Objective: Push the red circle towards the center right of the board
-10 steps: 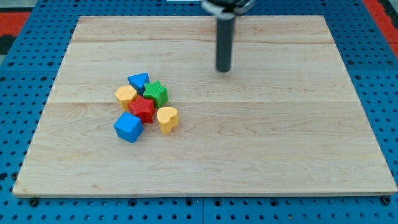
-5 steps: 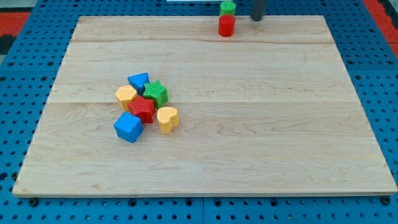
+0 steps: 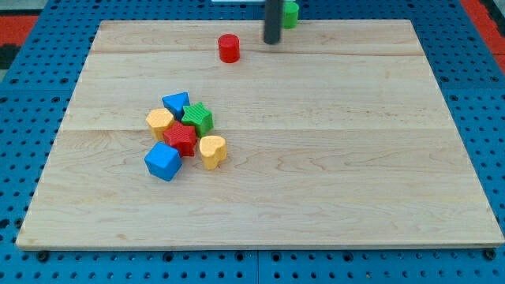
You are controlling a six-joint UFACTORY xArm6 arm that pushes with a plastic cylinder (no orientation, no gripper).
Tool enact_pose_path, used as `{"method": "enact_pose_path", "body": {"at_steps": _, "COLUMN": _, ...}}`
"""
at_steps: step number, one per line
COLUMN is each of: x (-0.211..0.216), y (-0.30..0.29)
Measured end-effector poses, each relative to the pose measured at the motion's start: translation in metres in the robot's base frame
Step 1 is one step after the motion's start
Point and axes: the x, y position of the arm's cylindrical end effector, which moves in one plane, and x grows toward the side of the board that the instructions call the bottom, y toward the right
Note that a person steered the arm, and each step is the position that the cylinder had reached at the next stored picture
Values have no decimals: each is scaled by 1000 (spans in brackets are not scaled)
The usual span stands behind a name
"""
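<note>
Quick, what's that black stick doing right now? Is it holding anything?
My tip: holds nothing; it has no gripper. It stands apart from the red circle, on its right.

The pale wooden board (image 3: 331, 158) shows smooth, matt grain in long planks. The small red plastic circle block (image 3: 229, 48) looks matt. Around it, the blue perforated counter (image 3: 489, 118) appears smooth and hard.
</note>
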Motion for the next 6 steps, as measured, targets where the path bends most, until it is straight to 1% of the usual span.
{"method": "enact_pose_path", "body": {"at_steps": 1, "x": 0, "y": -72}}
{"method": "enact_pose_path", "body": {"at_steps": 2, "x": 84, "y": -32}}
{"method": "enact_pose_path", "body": {"at_steps": 3, "x": 100, "y": 52}}
{"method": "enact_pose_path", "body": {"at_steps": 4, "x": 74, "y": 23}}
{"method": "enact_pose_path", "body": {"at_steps": 5, "x": 91, "y": 100}}
{"method": "enact_pose_path", "body": {"at_steps": 6, "x": 139, "y": 82}}
